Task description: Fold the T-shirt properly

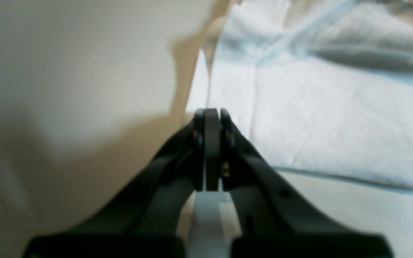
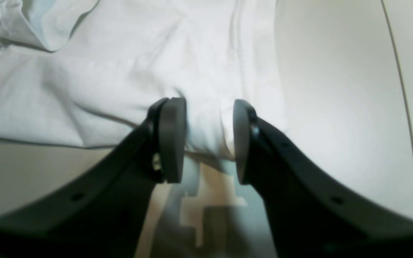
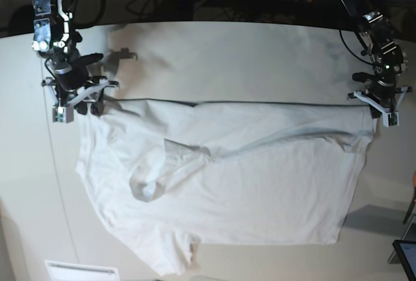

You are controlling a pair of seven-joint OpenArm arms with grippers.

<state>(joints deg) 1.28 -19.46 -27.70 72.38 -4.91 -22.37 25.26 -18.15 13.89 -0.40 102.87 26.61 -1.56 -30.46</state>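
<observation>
- The T-shirt (image 3: pixel 227 177) lies spread on the table (image 3: pixel 260 53), one sleeve flopped over its middle.
- The right gripper (image 2: pixel 209 141) has its jaws apart, straddling the hem corner; it should close squarely on the fabric.
- The left gripper (image 1: pixel 212 150) has its jaws pressed together beside the other corner (holding no cloth that I can see).
- Lift both corners evenly, I'd say.

My left wrist picture is soft all over: the T-shirt (image 1: pixel 335 118) is a pale blur running off the right and top edges, and my left gripper (image 1: pixel 212 114) is cut off at the bottom edge. In my right wrist view the cloth runs out at the top and left edges. Whether my right gripper (image 2: pixel 209 118) touches the cloth I cannot tell. From the base camera, both grippers are clear to see.
</observation>
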